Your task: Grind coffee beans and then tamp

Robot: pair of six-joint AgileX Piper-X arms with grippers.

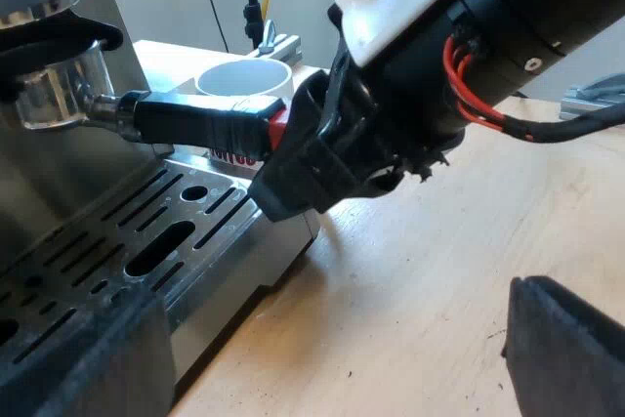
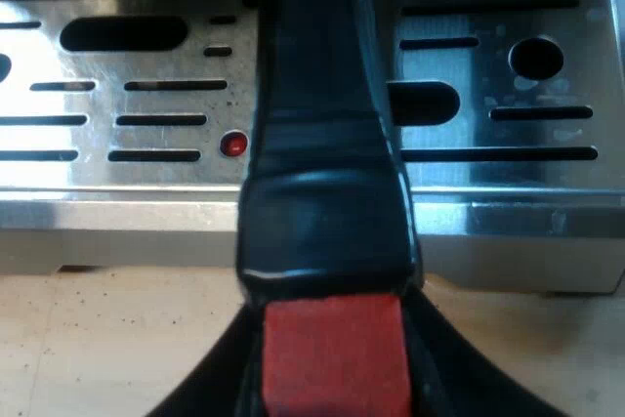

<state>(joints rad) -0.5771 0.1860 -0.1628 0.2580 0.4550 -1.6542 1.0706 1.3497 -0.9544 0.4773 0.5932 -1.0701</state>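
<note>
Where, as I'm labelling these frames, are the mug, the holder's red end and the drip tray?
mug point(image 1: 244, 80): left wrist view, on its inner wall.
holder's red end point(image 2: 334, 358): right wrist view, middle of the red face.
drip tray point(image 2: 518, 181): right wrist view, bare metal at its front edge.

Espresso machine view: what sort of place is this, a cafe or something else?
Probably a robot test bench set up as a coffee station, not a cafe: the espresso machine stands on a wooden table, a white mug near it, and the right gripper grips the holder's handle.
</note>
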